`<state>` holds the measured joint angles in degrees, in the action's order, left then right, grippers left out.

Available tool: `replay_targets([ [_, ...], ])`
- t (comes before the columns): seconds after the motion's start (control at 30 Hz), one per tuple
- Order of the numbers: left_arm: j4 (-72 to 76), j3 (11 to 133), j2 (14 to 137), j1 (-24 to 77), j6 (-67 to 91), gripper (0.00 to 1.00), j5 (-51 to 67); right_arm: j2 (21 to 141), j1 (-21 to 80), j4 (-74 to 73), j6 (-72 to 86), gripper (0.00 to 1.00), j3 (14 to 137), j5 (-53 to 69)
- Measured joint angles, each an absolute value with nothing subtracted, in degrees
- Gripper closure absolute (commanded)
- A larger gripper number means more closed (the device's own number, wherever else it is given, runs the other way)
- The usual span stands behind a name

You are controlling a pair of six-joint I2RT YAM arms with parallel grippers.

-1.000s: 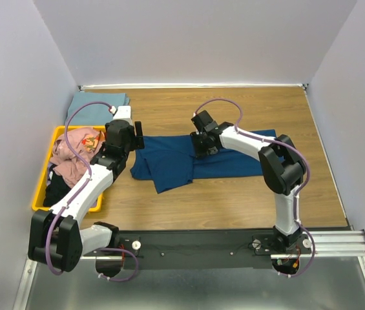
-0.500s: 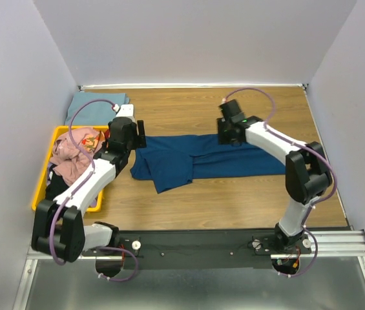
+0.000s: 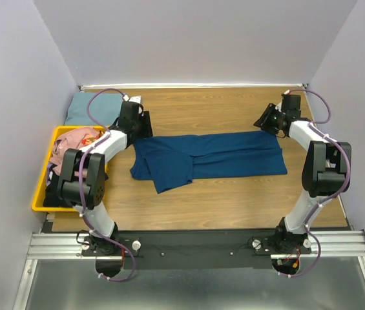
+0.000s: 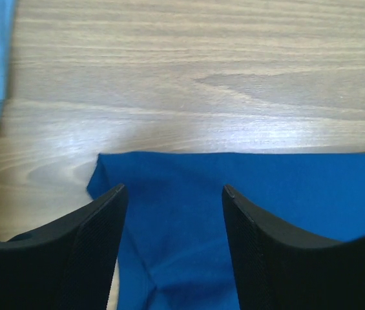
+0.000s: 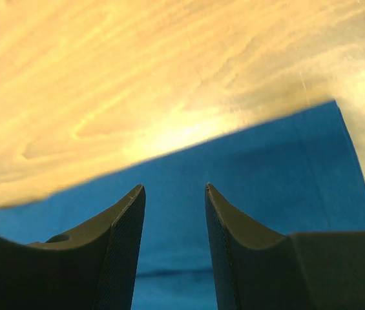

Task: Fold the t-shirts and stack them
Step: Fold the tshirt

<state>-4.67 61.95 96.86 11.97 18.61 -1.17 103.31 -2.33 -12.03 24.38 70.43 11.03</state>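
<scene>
— Largest first?

— Wooden table (image 3: 234,194), grain running left to right.

— On it?

— Dark blue t-shirt (image 3: 234,154), spread flat across the middle, long side lying left to right. Left part doubled over, with a flap reaching toward the near edge.

— And by the left wall?

— Yellow plastic bin (image 3: 39,194) at the table's left edge, apart from the blue cloth. Inside, a crumpled pink t-shirt (image 3: 72,147) heaped at the far end, and something black (image 3: 56,187) at the near end, too bunched to name as a shirt. Just beyond the bin, in the far left corner, a pale grey-blue t-shirt (image 3: 92,108), folded flat.

— Arms?

— Both stretched out to the far side. Left gripper (image 3: 143,124) at the blue shirt's far left corner, right gripper (image 3: 266,121) at its far right corner.

— Holding anything?

— Nothing in either. From the left wrist: fingers (image 4: 95,245) spread wide, poised over the cloth just inside its corner, only blue fabric and bare wood showing in the gap. From the right wrist: fingers (image 5: 114,245) also parted, with a somewhat narrower gap and the shirt's far hem crossing just ahead of the tips. Touching the cloth or hovering just above it: cannot tell from these views.
</scene>
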Motion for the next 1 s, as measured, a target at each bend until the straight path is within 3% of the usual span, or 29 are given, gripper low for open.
replay_targets([
  [0.47, -5.98, 66.65, 108.38, 8.19, 21.69, 0.46, 2.24, 113.21, -10.17, 0.91, 32.4, 0.53, 66.92, 18.68],
  [0.73, -6.57, 71.46, 112.03, 7.64, 22.39, 0.45, 2.94, 116.31, -14.44, 5.93, 35.79, 0.52, 68.36, 21.63],
  [1.0, -8.86, 73.56, 111.81, 7.51, 22.31, 0.26, 2.76, 115.46, -15.11, 5.13, 34.76, 0.48, 68.69, 24.27],
])
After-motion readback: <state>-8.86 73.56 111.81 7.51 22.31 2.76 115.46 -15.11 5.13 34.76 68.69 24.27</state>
